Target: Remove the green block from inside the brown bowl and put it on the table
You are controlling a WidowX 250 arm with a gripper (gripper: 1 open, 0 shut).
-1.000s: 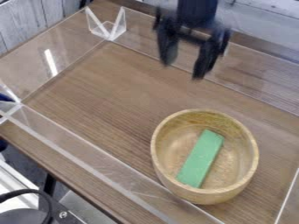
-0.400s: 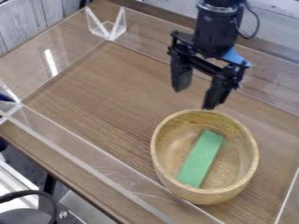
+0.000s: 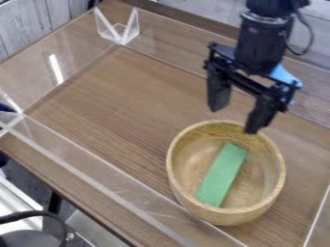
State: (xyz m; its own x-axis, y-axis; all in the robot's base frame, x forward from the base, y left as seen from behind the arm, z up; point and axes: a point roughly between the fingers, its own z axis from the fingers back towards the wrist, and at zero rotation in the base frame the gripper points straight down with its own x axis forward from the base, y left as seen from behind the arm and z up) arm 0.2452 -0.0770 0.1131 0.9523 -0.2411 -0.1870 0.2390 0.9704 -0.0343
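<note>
The green block (image 3: pixel 222 175) lies flat inside the brown bowl (image 3: pixel 184 170), slanted from lower left to upper right. The bowl stands on the table (image 3: pixel 110 106) at the lower right. My black gripper (image 3: pixel 241 105) hangs above the bowl's far rim, pointing down. Its two fingers stand wide apart and hold nothing. It is clear of the block and the bowl.
Low clear acrylic walls (image 3: pixel 71 159) run along the table's edges, with a clear bracket (image 3: pixel 118 27) at the far corner. Bare wood-grain tabletop stretches to the left of the bowl.
The gripper has travelled right and toward the bowl, from the table's far side to above the bowl's far rim, rolling a little. It has stayed open. Block and bowl have not moved.
</note>
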